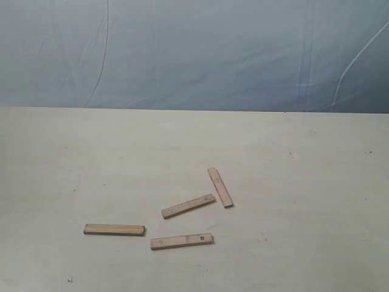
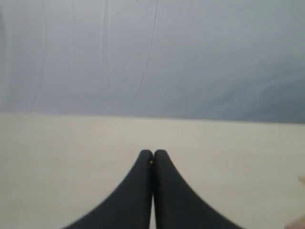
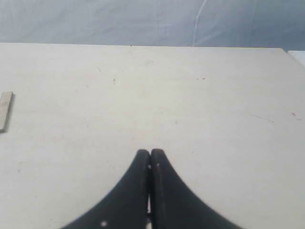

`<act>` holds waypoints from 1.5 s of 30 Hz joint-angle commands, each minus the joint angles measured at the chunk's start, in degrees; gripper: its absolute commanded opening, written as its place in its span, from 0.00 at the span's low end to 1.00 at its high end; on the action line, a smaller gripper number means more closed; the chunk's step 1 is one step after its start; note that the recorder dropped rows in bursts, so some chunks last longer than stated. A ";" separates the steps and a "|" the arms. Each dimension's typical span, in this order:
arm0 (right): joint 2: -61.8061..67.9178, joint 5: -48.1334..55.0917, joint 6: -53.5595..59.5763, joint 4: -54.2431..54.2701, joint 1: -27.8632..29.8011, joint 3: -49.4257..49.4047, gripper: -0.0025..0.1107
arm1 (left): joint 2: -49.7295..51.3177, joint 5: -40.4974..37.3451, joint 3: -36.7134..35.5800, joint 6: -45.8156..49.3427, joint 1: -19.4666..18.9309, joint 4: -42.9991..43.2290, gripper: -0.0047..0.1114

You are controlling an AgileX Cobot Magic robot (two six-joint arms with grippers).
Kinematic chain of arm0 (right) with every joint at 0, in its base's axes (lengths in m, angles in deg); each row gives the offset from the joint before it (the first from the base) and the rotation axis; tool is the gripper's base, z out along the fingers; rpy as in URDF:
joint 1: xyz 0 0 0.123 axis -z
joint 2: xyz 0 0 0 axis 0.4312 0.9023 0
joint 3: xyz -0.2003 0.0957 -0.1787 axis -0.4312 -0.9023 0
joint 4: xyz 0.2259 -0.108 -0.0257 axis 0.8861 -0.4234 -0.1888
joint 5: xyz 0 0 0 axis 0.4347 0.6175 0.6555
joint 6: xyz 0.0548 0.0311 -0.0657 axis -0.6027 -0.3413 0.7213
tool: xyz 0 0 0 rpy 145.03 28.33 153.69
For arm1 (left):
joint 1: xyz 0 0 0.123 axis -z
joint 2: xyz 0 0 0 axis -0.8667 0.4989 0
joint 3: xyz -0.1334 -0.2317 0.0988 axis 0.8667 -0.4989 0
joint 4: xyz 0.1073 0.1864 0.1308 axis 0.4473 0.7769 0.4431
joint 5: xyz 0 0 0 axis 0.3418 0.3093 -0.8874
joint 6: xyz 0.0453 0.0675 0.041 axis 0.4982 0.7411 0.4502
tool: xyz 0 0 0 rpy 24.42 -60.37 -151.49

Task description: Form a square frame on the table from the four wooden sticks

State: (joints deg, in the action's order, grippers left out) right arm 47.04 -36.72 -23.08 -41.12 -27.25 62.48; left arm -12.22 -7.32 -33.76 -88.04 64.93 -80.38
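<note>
Four light-brown wooden sticks lie scattered and apart on the pale table (image 1: 292,201) in the exterior view. One stick (image 1: 114,229) lies flat at the left. A second stick (image 1: 182,241) lies nearest the front. A third stick (image 1: 188,206) slants above it, and a fourth stick (image 1: 220,187) stands steeper to its right. No square frame is formed. Neither arm shows in the exterior view. My left gripper (image 2: 153,153) is shut with nothing in it. My right gripper (image 3: 150,152) is shut and empty too, and one stick end (image 3: 5,110) shows far off to its side.
A wrinkled blue-grey backdrop sheet (image 1: 194,55) hangs behind the table's far edge. The table's right edge (image 3: 291,53) shows in the right wrist view. Small dark specks mark the surface.
</note>
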 commanded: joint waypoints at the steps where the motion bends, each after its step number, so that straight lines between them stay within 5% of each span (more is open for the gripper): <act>1: -0.43 -0.64 0.16 0.00 0.57 0.01 0.01 | -0.27 17.25 -0.03 -0.30 -0.17 0.41 0.04; 3: -0.43 -0.64 0.16 0.00 0.57 0.01 0.01 | -0.27 25.50 -0.03 -3.36 -0.17 0.41 0.04; 7: -0.43 -0.64 0.16 0.00 0.57 0.01 0.01 | -0.27 40.44 -0.03 -29.06 -0.17 1.81 0.04; 11: -0.43 -0.64 0.16 0.00 0.57 0.01 0.01 | -0.07 55.00 2.31 -25.75 -0.17 2.29 0.04; 19: -0.43 -0.78 0.14 -0.10 0.57 0.01 0.01 | 17.22 54.63 24.38 -21.01 -0.17 8.62 0.04; 22: -0.43 -0.78 0.14 -0.10 0.57 0.01 0.01 | 25.19 43.39 32.30 -20.27 -0.17 15.29 0.04; 26: -0.43 -0.78 0.14 -0.10 0.57 0.01 0.01 | 37.53 17.39 41.81 -21.30 0.08 27.00 0.04; 31: -0.43 -0.78 0.14 -0.10 0.57 0.01 0.01 | 51.83 -7.34 49.98 -19.59 4.64 29.92 0.04; 34: -0.43 -0.78 0.14 -0.10 0.57 0.01 0.01 | 60.80 -21.44 55.68 -9.83 10.25 26.90 0.04; 40: -0.43 -0.59 0.14 -0.10 0.57 0.01 0.01 | 76.53 -46.98 67.63 27.06 18.51 2.97 0.04; 45: -0.43 -0.59 0.14 -0.10 0.57 0.01 0.01 | 85.92 -52.92 68.77 44.90 22.05 -1.46 0.05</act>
State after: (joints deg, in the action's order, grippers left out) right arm 47.04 -36.72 -23.08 -41.00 -27.25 62.48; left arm 69.46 -57.30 34.41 -51.82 85.46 -79.84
